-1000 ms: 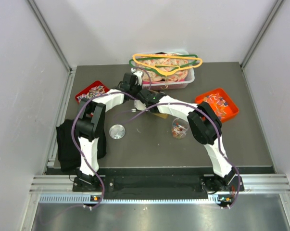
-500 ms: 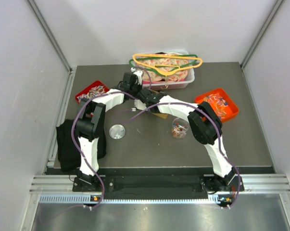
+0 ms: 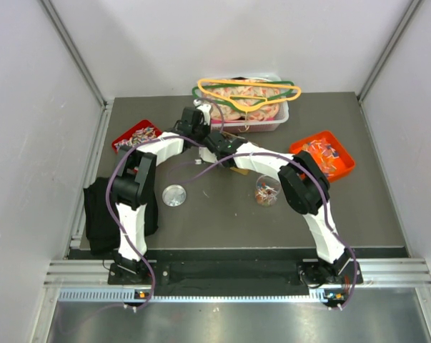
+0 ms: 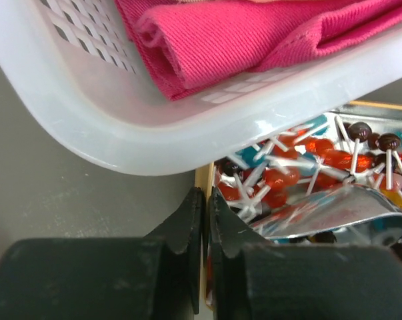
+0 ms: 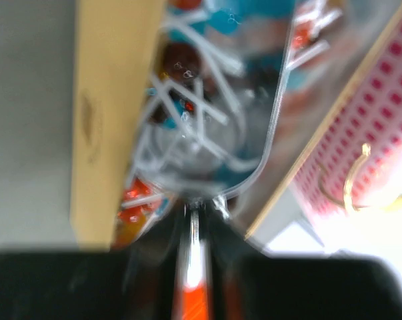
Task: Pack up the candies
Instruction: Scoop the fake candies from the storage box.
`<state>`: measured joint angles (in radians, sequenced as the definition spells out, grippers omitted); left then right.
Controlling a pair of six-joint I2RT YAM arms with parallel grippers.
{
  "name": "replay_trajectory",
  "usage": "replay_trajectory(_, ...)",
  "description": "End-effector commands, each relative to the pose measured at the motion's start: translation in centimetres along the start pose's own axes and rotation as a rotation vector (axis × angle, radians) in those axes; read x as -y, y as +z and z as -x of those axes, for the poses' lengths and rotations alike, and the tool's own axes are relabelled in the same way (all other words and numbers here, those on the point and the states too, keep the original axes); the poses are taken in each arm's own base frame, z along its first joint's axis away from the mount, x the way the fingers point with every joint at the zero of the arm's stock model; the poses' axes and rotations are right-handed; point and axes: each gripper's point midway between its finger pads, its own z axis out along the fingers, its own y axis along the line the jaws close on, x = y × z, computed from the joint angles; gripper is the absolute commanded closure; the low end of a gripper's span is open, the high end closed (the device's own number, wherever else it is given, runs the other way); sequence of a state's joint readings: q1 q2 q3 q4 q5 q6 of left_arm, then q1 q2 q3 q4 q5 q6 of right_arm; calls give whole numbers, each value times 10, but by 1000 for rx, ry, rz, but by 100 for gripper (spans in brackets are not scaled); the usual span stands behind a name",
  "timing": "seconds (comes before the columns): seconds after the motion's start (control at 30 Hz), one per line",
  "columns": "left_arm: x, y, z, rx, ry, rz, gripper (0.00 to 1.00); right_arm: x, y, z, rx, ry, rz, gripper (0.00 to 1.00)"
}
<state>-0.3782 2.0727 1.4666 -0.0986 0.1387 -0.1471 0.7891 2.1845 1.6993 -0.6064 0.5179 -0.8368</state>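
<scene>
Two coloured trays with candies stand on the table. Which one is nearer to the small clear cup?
The orange tray, at the right, just behind the cup. The red tray stands far off at the left.

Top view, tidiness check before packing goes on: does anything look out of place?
Two clothes hangers, yellow and green, lie askew across the white basket of pink cloth at the back, unrelated to the candies.

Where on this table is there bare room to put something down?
Bare grey table lies near right, in front of the orange tray, and between the round clear lid and the clear candy cup. Crowded: back centre, around the white plastic basket.
</scene>
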Motion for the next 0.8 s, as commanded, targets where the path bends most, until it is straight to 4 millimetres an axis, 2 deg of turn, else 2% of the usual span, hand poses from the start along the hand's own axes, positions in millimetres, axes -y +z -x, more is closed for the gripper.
replay_trajectory(0.0, 40, -12, -15, -51, -5, -152, 85, 105, -20, 30, 190, 394, -328, 100)
replay_trajectory(0.13, 43, -13, -19, -60, 1, -171, 65, 97, -21, 36, 193, 373, -322, 100)
replay_trajectory(0.33, 44, -13, -21, -62, 3, -180, 62, 94, -23, 38, 203, 366, -307, 100)
replay_trajectory(0.6, 43, -17, -9, -36, -26, -202, 38, 82, -22, 34, 205, 397, -261, 100)
replay_trajectory(0.77, 44, -22, 1, -23, -52, -252, 29, 81, -23, 25, 194, 410, -251, 100)
